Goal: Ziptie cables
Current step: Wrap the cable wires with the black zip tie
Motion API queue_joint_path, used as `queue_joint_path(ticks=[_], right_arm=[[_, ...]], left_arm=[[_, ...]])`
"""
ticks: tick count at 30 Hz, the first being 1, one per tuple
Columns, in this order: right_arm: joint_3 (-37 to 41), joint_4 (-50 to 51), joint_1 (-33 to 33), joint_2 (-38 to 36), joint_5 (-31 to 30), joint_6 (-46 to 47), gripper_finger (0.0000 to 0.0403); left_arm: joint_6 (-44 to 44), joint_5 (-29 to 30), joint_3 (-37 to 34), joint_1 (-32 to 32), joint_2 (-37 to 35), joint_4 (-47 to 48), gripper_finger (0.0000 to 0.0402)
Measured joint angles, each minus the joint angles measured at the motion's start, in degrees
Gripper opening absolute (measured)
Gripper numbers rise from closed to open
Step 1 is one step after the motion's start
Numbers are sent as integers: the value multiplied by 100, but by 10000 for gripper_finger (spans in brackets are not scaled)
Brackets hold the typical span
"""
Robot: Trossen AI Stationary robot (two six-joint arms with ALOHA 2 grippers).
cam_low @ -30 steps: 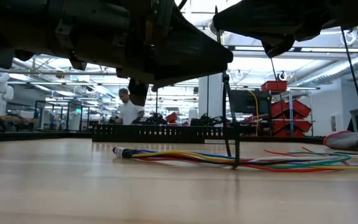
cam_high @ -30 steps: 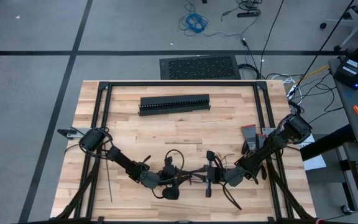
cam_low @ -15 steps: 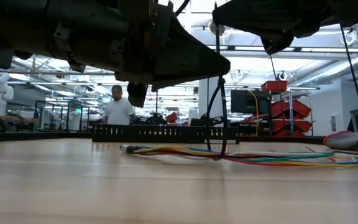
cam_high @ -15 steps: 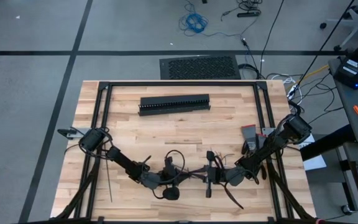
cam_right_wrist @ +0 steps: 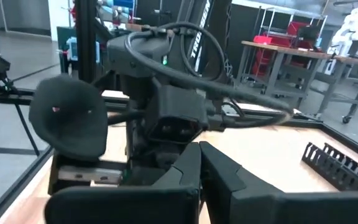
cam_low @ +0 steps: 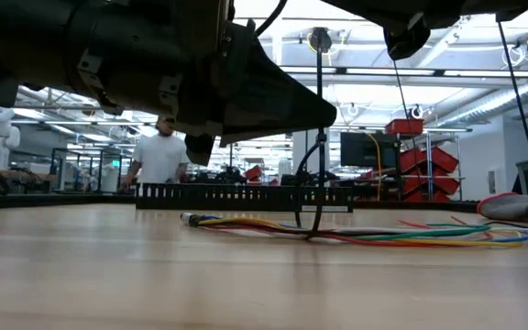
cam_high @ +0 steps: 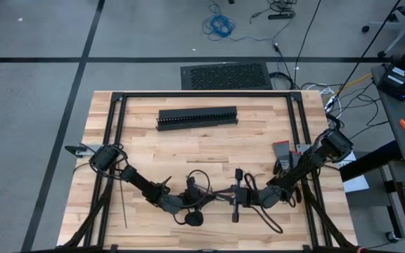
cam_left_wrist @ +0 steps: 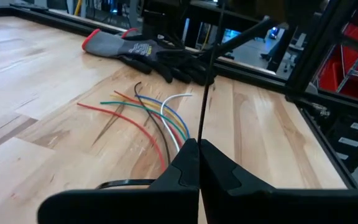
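At the table's left, near the left arm's base: a loose thin dark strip (cam_high: 122, 205) flat on the pale wooden table (cam_high: 188, 151). Beyond the table in the low view, a person in a white shirt (cam_low: 160, 157), standing.

Next, reaching in from the left edge toward the front middle: the left gripper (cam_high: 204, 199), low over the wood. Fingers (cam_left_wrist: 185, 163) pressed together, pinching a thin dark plastic ziptie (cam_left_wrist: 203, 93) that rises straight up from the tips. Seen level from the low view, the same ziptie (cam_low: 319, 128) stands upright and curves into a loop at its foot, around the bundle.

At the front middle, between the two grippers: the cables (cam_low: 383, 236), a loose bundle of thin coloured wires, red, yellow, green, blue and white, lying flat on the wood. Splayed ends (cam_left_wrist: 157, 118) fanned out toward the right side of the table.

Farther back, across the middle: a long black slotted comb-like duct (cam_high: 197, 117), well apart from the bundle.

Right of the bundle: the right gripper (cam_high: 242, 197), facing the left one, fingers (cam_right_wrist: 188, 168) closed tight together; cannot tell whether anything sits between them.

Farther right, beside the right arm: a grey and red work glove (cam_left_wrist: 135, 47), flat on the wood near the table's edge.
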State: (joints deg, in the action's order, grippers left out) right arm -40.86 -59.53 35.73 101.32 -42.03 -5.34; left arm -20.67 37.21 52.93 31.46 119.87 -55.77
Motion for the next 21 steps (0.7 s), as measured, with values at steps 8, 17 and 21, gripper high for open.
queue_joint_path(ticks=[8, 17, 21], right_arm=[[0, 40, 420, -137, -1590, -861, 21], [0, 1769, 792, -272, -1253, 1499, 145], [4, 2162, 602, -192, -1065, 2227, 183]], left_arm=[[2, 0, 0, 0, 0, -9, 1], [4, 2, 0, 0, 0, -20, 1], [4, 2, 0, 0, -2, -22, 1]])
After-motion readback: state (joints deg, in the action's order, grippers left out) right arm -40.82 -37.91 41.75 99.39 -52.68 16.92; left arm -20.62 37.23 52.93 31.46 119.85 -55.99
